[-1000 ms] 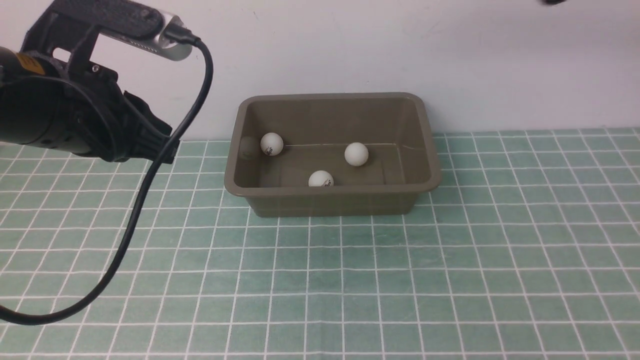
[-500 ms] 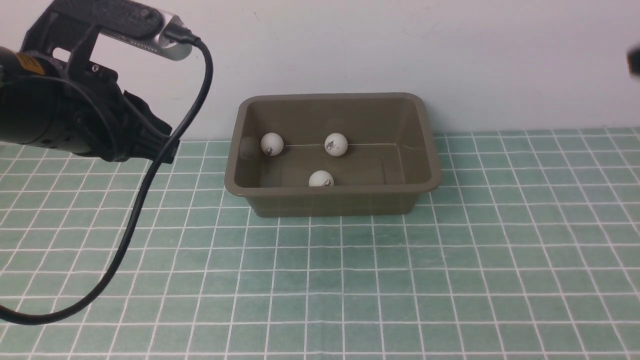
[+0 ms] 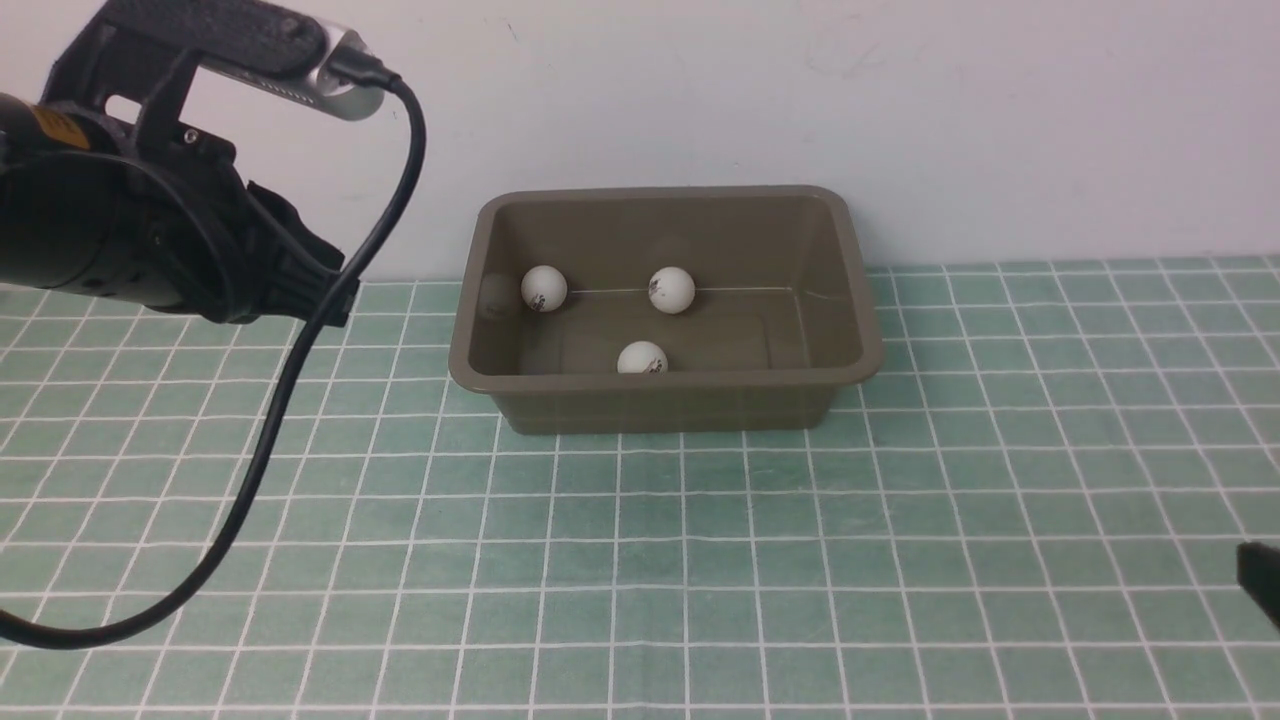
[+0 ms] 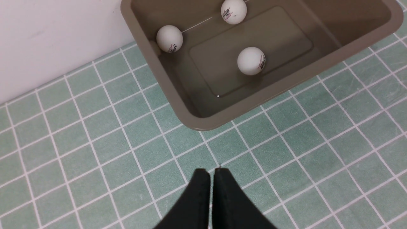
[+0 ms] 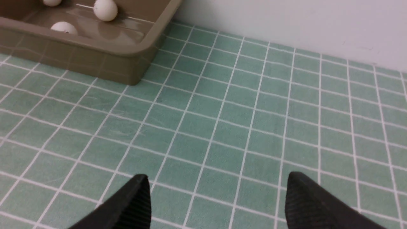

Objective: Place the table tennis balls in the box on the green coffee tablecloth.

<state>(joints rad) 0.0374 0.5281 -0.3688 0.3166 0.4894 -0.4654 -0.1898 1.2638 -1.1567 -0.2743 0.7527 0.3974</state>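
Observation:
The olive-brown box (image 3: 840, 220) stands on the green checked tablecloth (image 3: 700, 560) against the wall. Three white table tennis balls lie inside it: one at the left (image 3: 544, 288), one at the middle back (image 3: 671, 290), one at the front (image 3: 641, 357). They also show in the left wrist view (image 4: 251, 60) and partly in the right wrist view (image 5: 105, 9). My left gripper (image 4: 211, 173) is shut and empty, above the cloth left of the box. My right gripper (image 5: 217, 181) is open and empty, high over the cloth right of the box; only its edge shows in the front view (image 3: 1262, 575).
A black cable (image 3: 290, 380) hangs from the left arm down to the cloth at the left. A plain white wall (image 3: 900, 100) runs right behind the box.
The middle-back ball rolled left and settled by the back wall of the box. The right gripper has dropped from the upper right to lower at the right edge. The left arm has not moved.

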